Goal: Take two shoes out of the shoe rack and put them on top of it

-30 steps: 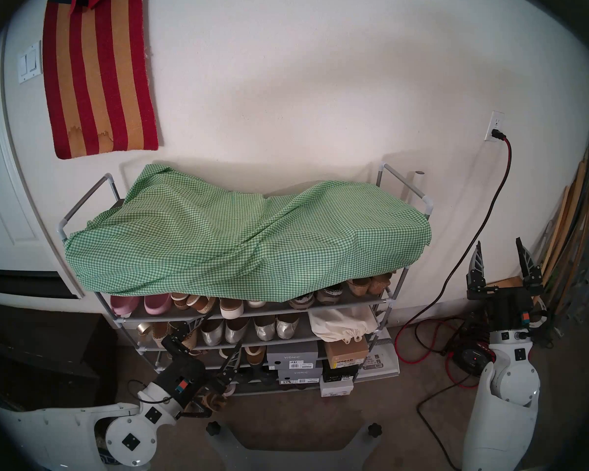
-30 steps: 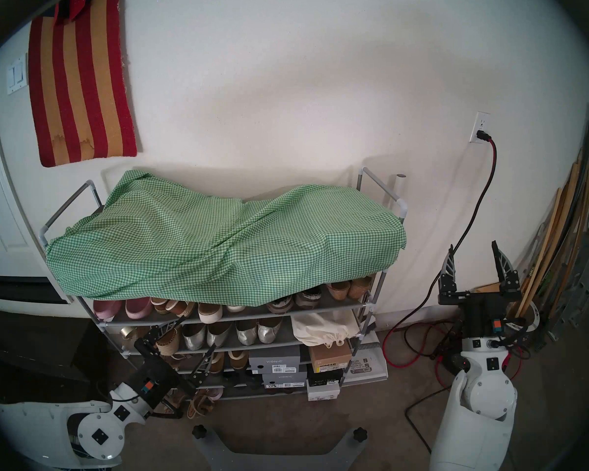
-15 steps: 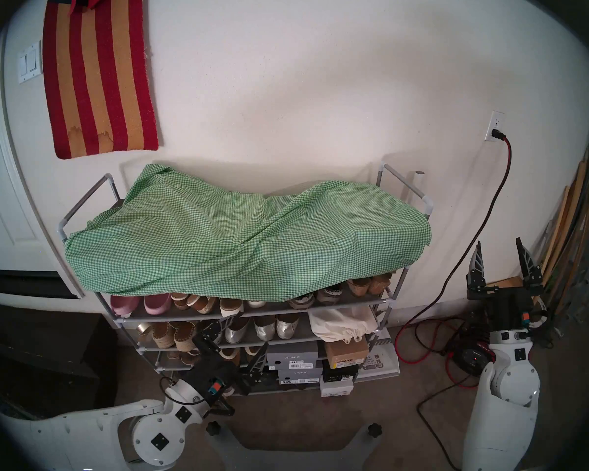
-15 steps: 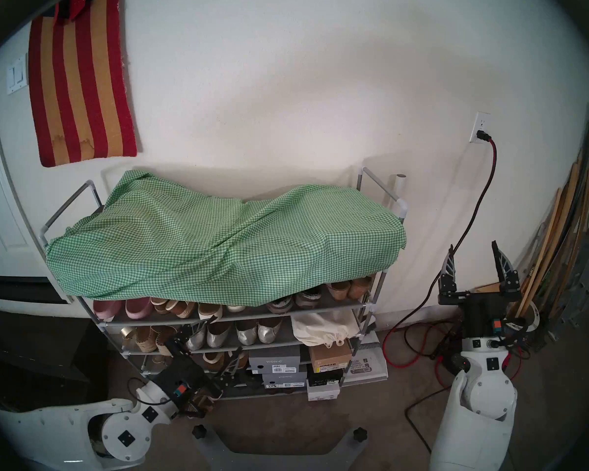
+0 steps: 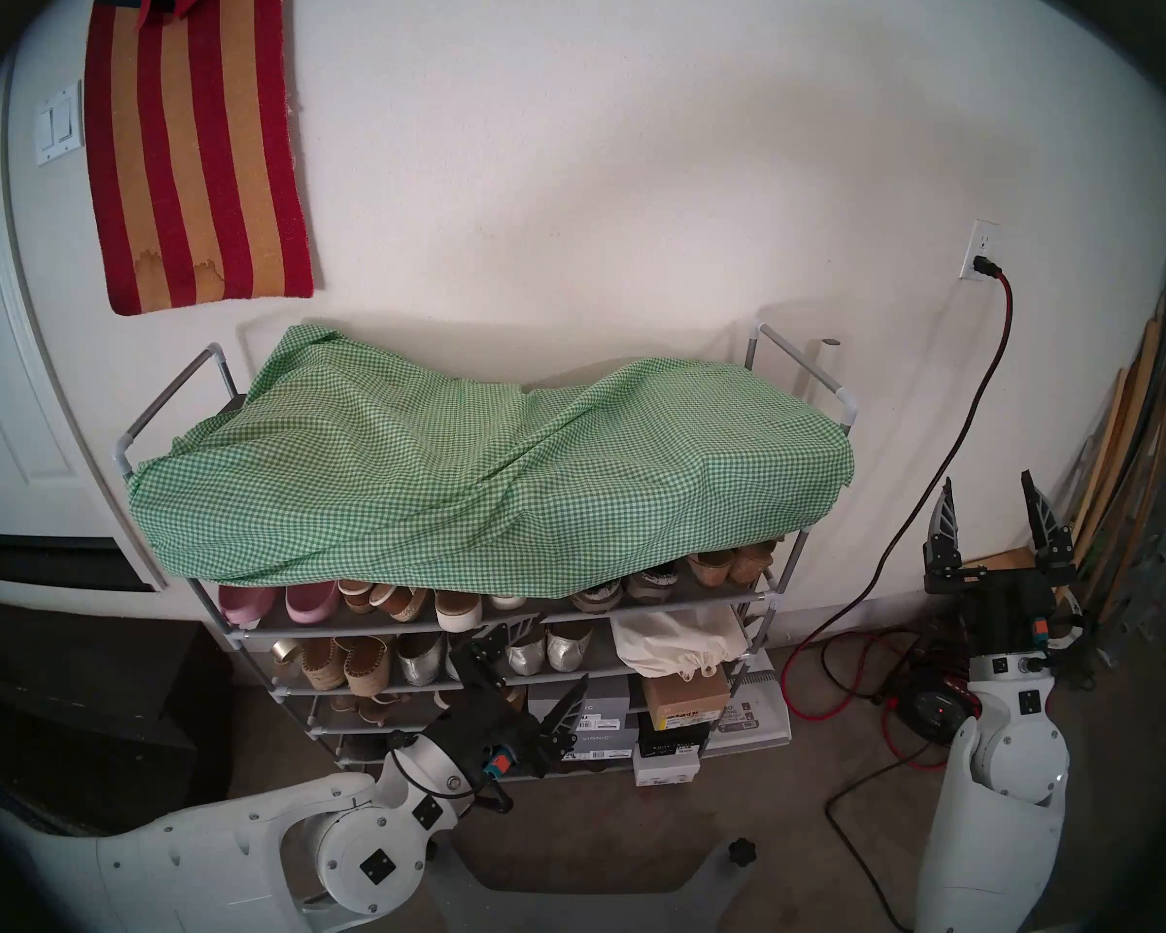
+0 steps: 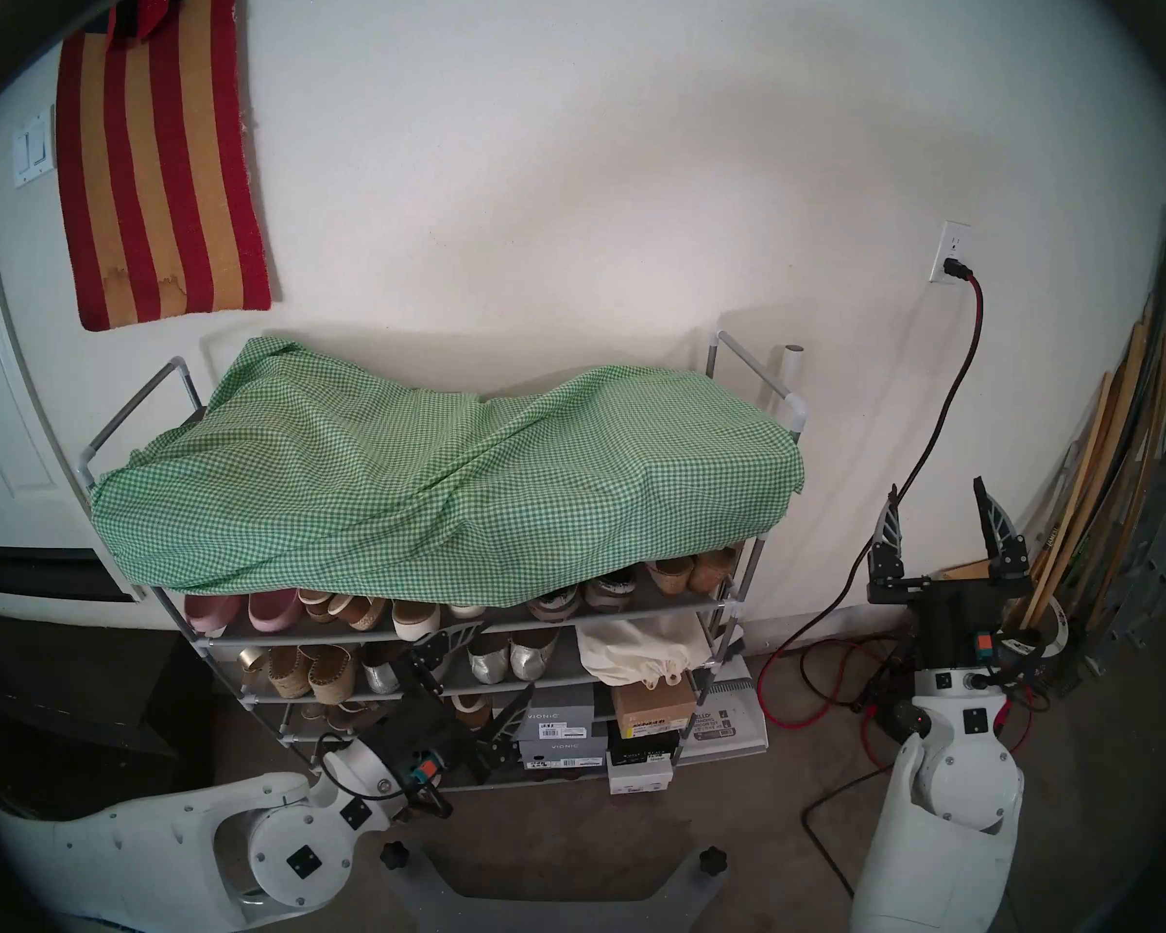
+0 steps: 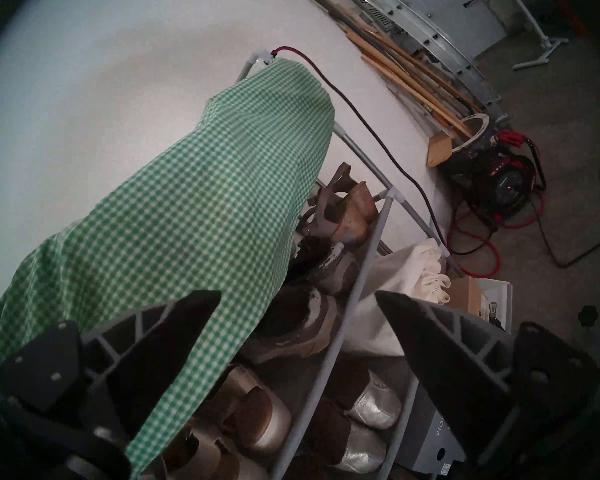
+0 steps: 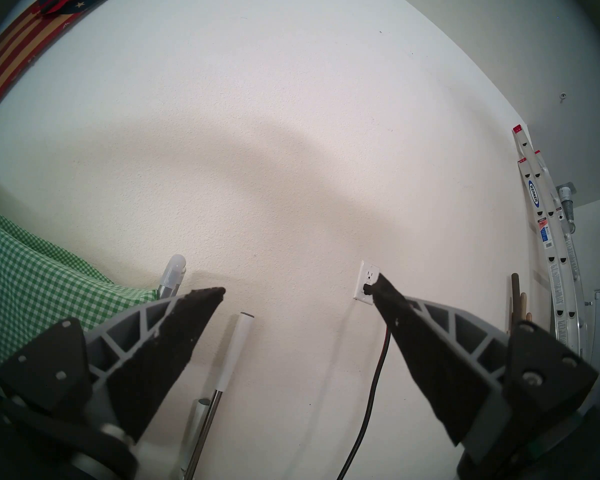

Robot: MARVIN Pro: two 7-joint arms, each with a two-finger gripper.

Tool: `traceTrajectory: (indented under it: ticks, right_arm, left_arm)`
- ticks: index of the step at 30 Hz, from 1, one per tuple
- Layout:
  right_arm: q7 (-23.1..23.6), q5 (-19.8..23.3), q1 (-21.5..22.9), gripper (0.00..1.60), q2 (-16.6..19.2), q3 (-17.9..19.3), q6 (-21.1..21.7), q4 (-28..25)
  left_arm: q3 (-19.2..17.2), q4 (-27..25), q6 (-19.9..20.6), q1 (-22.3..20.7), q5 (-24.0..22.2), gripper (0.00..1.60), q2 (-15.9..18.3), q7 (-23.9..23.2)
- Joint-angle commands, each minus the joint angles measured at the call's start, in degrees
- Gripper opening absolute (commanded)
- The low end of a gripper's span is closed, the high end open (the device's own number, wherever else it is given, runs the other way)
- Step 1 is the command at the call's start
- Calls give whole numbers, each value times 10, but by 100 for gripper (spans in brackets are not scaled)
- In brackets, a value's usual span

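Observation:
The shoe rack (image 5: 802, 373) is a grey tube frame against the wall, its top draped with a green-white gingham cloth (image 5: 472, 467). The two shoes (image 5: 597, 594), dark brown clogs with pale collars, sit side by side on the shelf just under the cloth, right of the middle. In the left wrist view the nearer clog (image 7: 291, 316) and its mate (image 7: 329, 261) lie just ahead between the fingers. My left gripper (image 5: 559, 649) is open and empty in front of the shelf below, a little left of the clogs. My right gripper (image 5: 987, 480) is open and empty, pointing up, right of the rack.
Silver flats (image 5: 567, 645) and tan espadrilles (image 5: 345, 662) fill the shelf below the clogs, beside a white cloth bag (image 5: 681, 642). Shoe boxes (image 5: 600, 743) stack lower down. Red cables (image 5: 836, 676) and a reel lie on the floor at right; wooden slats (image 5: 1139, 474) lean there.
My left arm has swung right along the rack's front, from the espadrilles at the left end to the silver flats, staying level, still open. The right arm has stayed still.

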Motion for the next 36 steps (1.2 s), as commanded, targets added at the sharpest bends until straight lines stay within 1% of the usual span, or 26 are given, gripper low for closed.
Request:
traceTrajectory:
  ticks: [1, 4, 6, 7, 8, 10, 15, 21, 29, 36]
  right_arm:
    - [0, 0, -1, 160, 1, -1, 0, 0]
    - [0, 0, -1, 160, 1, -1, 0, 0]
    - [0, 0, -1, 160, 1, -1, 0, 0]
    - [0, 0, -1, 160, 1, -1, 0, 0]
    - [0, 0, -1, 160, 1, -1, 0, 0]
    - [0, 0, -1, 160, 1, -1, 0, 0]
    - [0, 0, -1, 160, 1, -1, 0, 0]
    - [0, 0, -1, 160, 1, -1, 0, 0]
    - [0, 0, -1, 160, 1, -1, 0, 0]
    - [0, 0, -1, 160, 1, -1, 0, 0]
  left_arm:
    - [14, 20, 38, -48, 23, 160, -47, -54]
    - [24, 40, 50, -64, 39, 160, -68, -71]
    - [26, 47, 53, -69, 41, 160, -74, -77]
    - [32, 59, 60, -79, 50, 160, -87, -87]
    - [34, 63, 62, -83, 52, 160, -93, -91]
    - [35, 67, 65, -87, 54, 160, -97, -94]
    - [40, 95, 78, -110, 60, 160, -126, -114]
    - [51, 129, 93, -126, 68, 160, -159, -127]
    - [58, 183, 98, -137, 76, 160, -194, -119]
    - [54, 217, 92, -144, 82, 160, -209, -95]
